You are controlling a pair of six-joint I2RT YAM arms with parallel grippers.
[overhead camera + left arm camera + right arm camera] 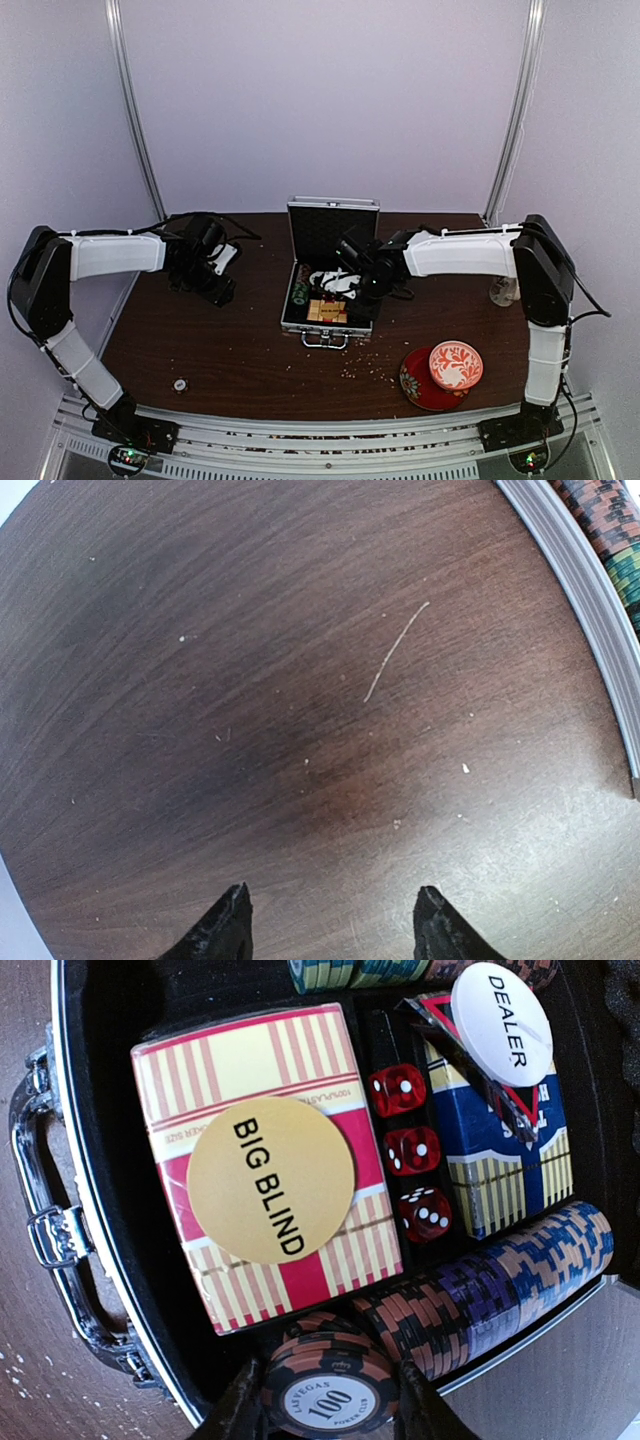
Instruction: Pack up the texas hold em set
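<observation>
From the top view, the silver briefcase [300, 322] lies open at the middle of the dark wooden table [230, 350], lid upright on the far side and handle on the near side. Your left gripper [213, 285] points down at bare wood left of the case, apart from it. Your right gripper [338, 283] reaches into the open tray. A red-and-white bowl [456, 364] sits on a red saucer [418, 388] at the near right.

In the left wrist view, your fingertips [232, 925] are spread with only tabletop between them. The briefcase's silver rim crosses the far right corner, with stacked chips [608, 520] behind it.

In the right wrist view, your fingers [418, 1408] pinch a dark "Las Vegas 100" chip [330, 1395] by its edges, at the end of the chip row [490, 1285]. In the black lining lie the red-tan card box [200, 1070] topped by a yellow BIG BLIND disc [272, 1180], three red dice [411, 1148] in a slot, and a blue card box [505, 1160] under a white DEALER button [500, 1022].
</observation>
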